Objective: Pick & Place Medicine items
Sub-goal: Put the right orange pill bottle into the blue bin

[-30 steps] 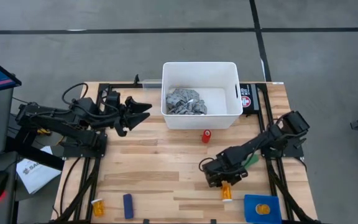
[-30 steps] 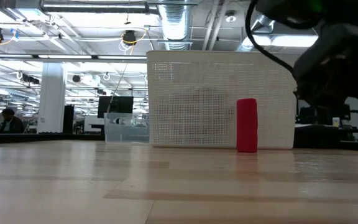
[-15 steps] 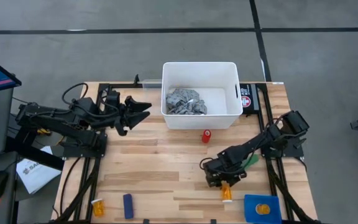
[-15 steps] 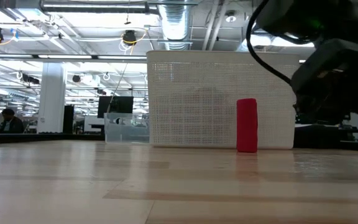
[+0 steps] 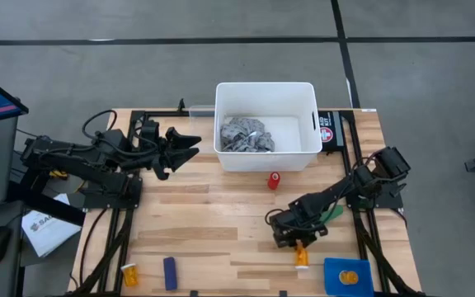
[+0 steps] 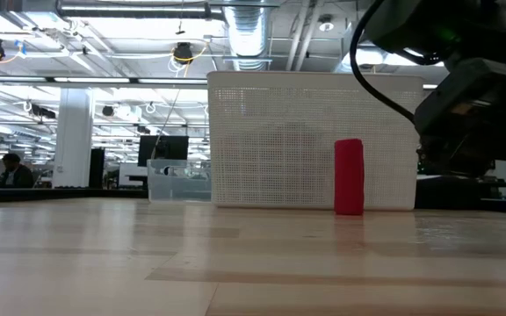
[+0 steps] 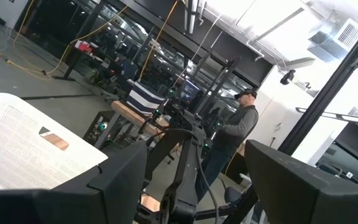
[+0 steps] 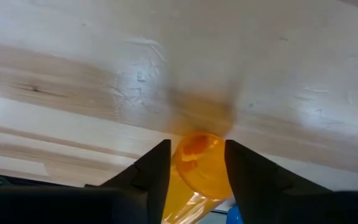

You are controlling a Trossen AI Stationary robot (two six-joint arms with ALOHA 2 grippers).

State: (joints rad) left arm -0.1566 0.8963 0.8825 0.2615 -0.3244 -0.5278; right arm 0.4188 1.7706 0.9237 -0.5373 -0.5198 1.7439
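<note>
One orange pill bottle point(image 5: 302, 256) lies on the wood near the table's near right, and my right gripper point(image 5: 293, 238) stands over it, shut on it. The right wrist view shows this bottle point(image 8: 197, 163) filling the gap between the two dark fingers. A second orange pill bottle point(image 5: 129, 272) lies near the near left corner. An orange round thing point(image 5: 349, 276) sits on a blue pad; I cannot tell whether it is a bottle. My left gripper point(image 5: 190, 147) waits open, left of the white bin point(image 5: 223, 124), touching nothing. My right gripper pinches the pill bottle's orange body point(image 8: 178, 167) between its two fingers point(image 8: 153, 171), one on each side. The fingers come from above, slanting from the table's far right. I cannot tell whether the bottle still rests on the wood.
The white bin holds a grey rag point(image 5: 246, 134). A small red cylinder point(image 5: 274, 180) stands just in front of the bin, also seen as the red cylinder point(image 6: 349, 175) in the low view. A blue block point(image 5: 170, 272) lies beside the left bottle. Bare wood stretches across the table's middle.
My right arm has stayed at about the same height over the pill bottle. The bottle has stayed where it was.
</note>
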